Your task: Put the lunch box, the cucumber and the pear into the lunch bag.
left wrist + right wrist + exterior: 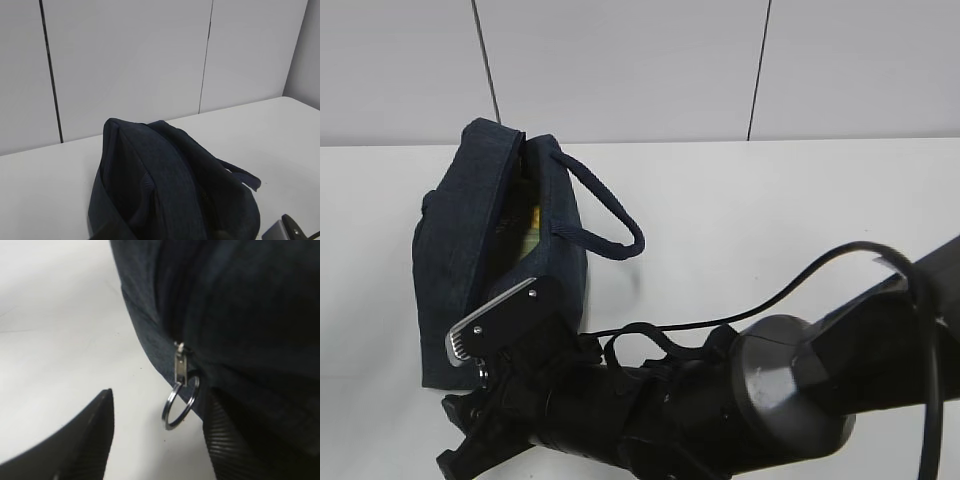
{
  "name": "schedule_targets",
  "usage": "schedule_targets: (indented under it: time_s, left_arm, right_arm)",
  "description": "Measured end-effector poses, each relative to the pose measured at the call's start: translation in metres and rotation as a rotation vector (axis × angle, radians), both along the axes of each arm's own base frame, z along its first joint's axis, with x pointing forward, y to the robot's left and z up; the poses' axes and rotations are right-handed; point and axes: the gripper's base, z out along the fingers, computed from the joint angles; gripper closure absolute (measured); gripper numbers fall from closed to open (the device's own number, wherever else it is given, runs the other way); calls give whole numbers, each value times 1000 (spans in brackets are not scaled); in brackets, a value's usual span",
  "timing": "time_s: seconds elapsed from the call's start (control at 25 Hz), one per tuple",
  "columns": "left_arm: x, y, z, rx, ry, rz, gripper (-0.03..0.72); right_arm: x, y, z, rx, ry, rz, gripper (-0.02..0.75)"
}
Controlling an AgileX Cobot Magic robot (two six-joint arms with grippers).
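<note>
The dark navy lunch bag (480,250) lies on the white table with its top zipper partly open. A pale green-yellow patch (530,228) shows inside the slit; I cannot tell what it is. The lunch box, cucumber and pear are otherwise hidden. My right arm (650,410) reaches across to the bag's near end. In the right wrist view my right gripper (157,435) is open, and the zipper's metal ring pull (179,407) hangs between the fingers, close to the right finger (225,440). My left gripper (167,236) shows only as two dark tips, wide apart, at the bag (170,185).
One loop handle (610,215) sticks out from the bag toward the right. A black cable (800,280) arcs over the right arm. A white panelled wall stands behind the table. A silver bracket (490,318) on the right wrist rests near the bag's near end.
</note>
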Motion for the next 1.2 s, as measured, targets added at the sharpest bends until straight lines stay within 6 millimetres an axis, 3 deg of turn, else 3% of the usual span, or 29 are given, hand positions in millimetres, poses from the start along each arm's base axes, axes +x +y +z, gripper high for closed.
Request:
schedule_targets:
  time_s: [0.08, 0.16, 0.32, 0.4, 0.72, 0.76, 1.2]
  left_arm:
    - [0, 0, 0, 0, 0, 0, 346]
    - [0, 0, 0, 0, 0, 0, 346]
    - [0, 0, 0, 0, 0, 0, 346]
    - [0, 0, 0, 0, 0, 0, 346]
    - [0, 0, 0, 1, 0, 0, 346]
    - [0, 0, 0, 2, -1, 0, 315]
    - [0, 0, -1, 11, 1, -7, 346]
  right_arm:
    - [0, 0, 0, 0, 0, 0, 316]
    - [0, 0, 0, 0, 0, 0, 388]
    - [1, -1, 0, 5, 7, -22, 642]
    - [2, -1, 0, 3, 5, -34, 722]
    - [-1, -5, -1, -71, 40, -20, 738]
    - [-2, -5, 1, -81, 43, -12, 738]
    - [-10, -12, 71, -50, -50, 45, 738]
